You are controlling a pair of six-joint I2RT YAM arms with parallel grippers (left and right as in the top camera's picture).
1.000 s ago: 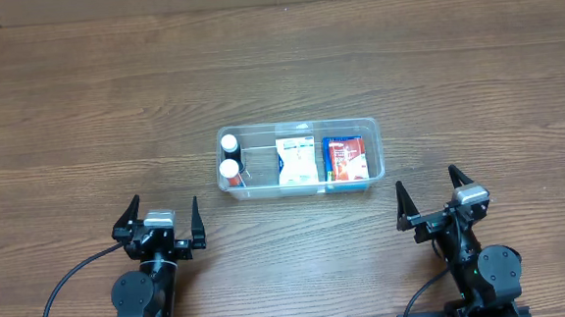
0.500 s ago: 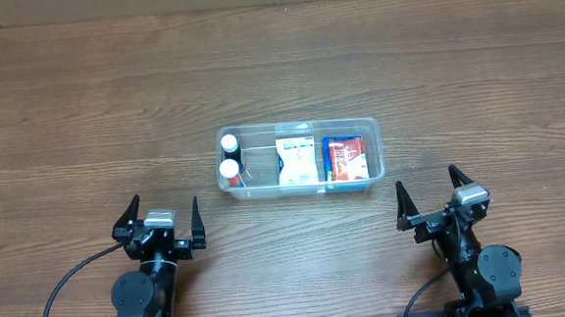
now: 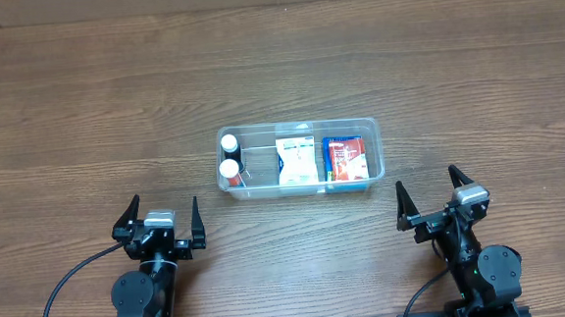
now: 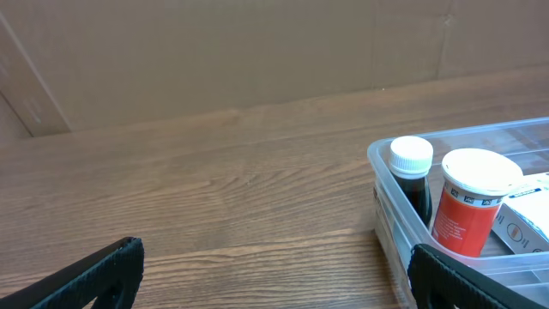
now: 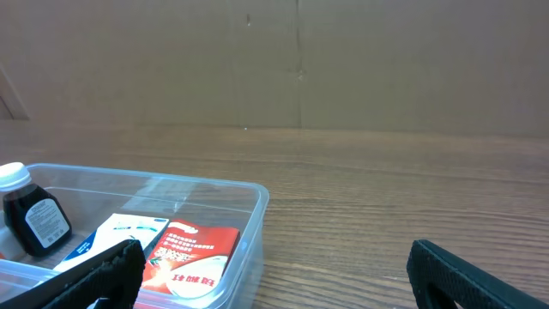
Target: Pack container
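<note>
The clear plastic container [image 3: 376, 153] sits at the table's middle. It holds a dark bottle with a white cap [image 3: 229, 143], an orange bottle with a white cap [image 3: 229, 169], a white box [image 3: 297, 161] and a red-and-blue box [image 3: 345, 160]. My left gripper [image 3: 163, 222] is open and empty, near the front edge, left of the container. My right gripper [image 3: 433, 197] is open and empty, near the front edge, right of it. The left wrist view shows the container's end [image 4: 386, 219] with both bottles [image 4: 467, 210]. The right wrist view shows its other end [image 5: 249, 225] with the red box [image 5: 190, 254].
Bare wooden tabletop [image 3: 93, 111] lies all around the container. A cardboard wall [image 4: 214, 51] stands behind the table's far edge. Black cables [image 3: 65, 290] trail from the arm bases at the front.
</note>
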